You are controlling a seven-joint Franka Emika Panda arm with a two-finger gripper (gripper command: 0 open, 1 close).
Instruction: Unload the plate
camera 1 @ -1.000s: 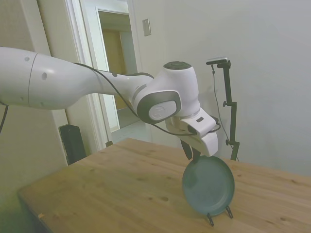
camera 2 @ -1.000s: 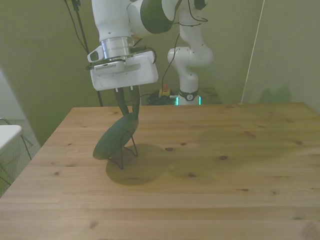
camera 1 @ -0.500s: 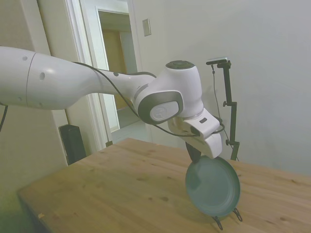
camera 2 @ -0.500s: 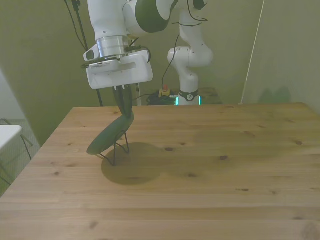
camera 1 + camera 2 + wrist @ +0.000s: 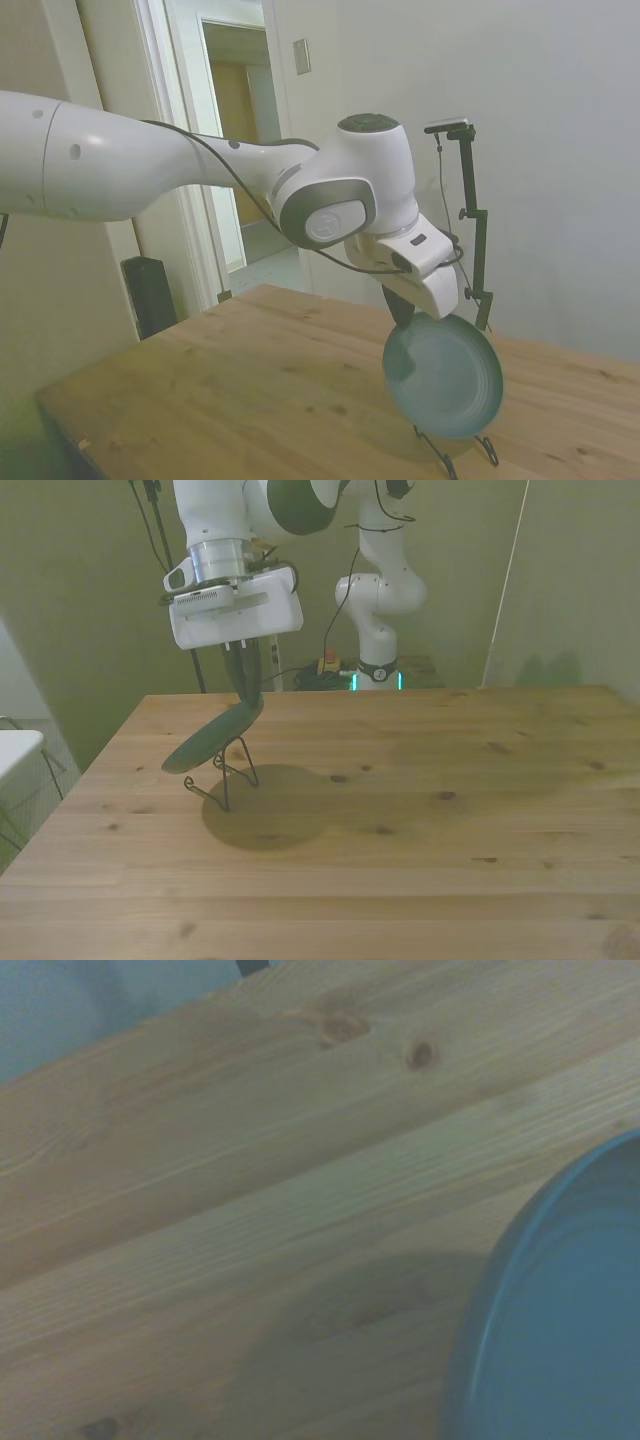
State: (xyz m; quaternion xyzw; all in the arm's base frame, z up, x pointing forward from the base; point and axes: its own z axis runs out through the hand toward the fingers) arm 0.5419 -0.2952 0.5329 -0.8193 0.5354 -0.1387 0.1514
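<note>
One wooden table (image 5: 420, 810) carries everything. White arm (image 5: 150, 170) reaches over it. Teal plate (image 5: 443, 375), tilted, hangs clear of the tabletop just above the black wire stand (image 5: 222, 780), near the front view's left. Gripper (image 5: 246, 692) is clamped narrow on the plate's upper rim. Wrist view shows plate edge and shadow.

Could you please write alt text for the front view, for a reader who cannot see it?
A white robot arm's gripper holds a tilted teal plate by its upper rim, above a thin black wire stand on a wooden table.
</note>
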